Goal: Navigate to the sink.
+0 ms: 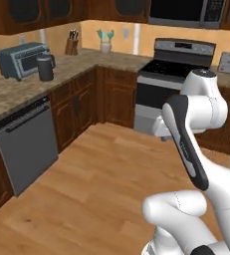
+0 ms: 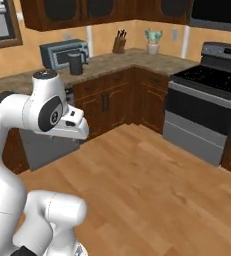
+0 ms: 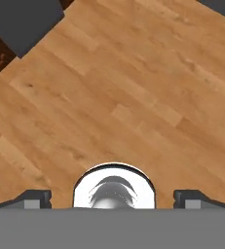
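Currently:
Step in hand: driving toward the sink; judged early, arrival not yet made.
Sink location: cannot tell from these frames; no basin or faucet identifiable on the counter [image 1: 22,89].
Surroundings: corner of kitchen faced; toaster oven [image 1: 21,59] and dark jug [image 1: 45,68] on left counter run, knife block [image 1: 71,44] and utensil pot [image 1: 105,41] near the corner, stove [image 1: 172,84] to the right, dishwasher [image 1: 26,142] below left counter.
Arm posture: folded close above base, hand pointing down at wooden floor [image 3: 123,92].
Gripper [image 3: 113,198]: fingertips [image 3: 33,198] set wide apart at the bottom of hand view, nothing between them; open and empty.
Next move, judged: turn or drive base along left counter run, likely further left past dishwasher, until basin comes into view; keep arm tucked to clear cabinet fronts.
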Motion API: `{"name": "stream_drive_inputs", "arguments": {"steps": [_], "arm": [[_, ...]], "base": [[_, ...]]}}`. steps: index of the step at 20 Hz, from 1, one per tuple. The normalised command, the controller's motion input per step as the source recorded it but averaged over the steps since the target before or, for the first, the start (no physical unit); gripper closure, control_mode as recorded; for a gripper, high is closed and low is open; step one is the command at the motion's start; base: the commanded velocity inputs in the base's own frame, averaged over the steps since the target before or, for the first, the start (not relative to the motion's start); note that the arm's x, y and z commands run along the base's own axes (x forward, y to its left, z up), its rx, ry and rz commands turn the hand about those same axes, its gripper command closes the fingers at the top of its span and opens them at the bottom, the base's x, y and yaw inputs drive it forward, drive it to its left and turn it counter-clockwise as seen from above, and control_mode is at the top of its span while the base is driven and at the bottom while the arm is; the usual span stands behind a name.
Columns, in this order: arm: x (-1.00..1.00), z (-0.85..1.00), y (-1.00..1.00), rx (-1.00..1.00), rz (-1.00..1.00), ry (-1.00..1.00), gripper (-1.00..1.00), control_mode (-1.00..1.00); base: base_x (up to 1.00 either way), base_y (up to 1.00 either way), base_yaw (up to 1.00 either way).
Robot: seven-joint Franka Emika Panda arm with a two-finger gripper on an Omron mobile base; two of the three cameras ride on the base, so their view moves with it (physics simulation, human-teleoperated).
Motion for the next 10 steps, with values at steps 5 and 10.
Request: {"name": "stream_drive_inputs", "arguments": {"steps": [5,10], "arm": [[0.00,0.00,0.00,0.00,0.00,0.00,-1.00,1.00],[0.00,0.00,0.00,0.00,0.00,0.00,-1.00,1.00]], "base": [[1.00,0.16,0.68],[1.00,0.14,0.67]]}}
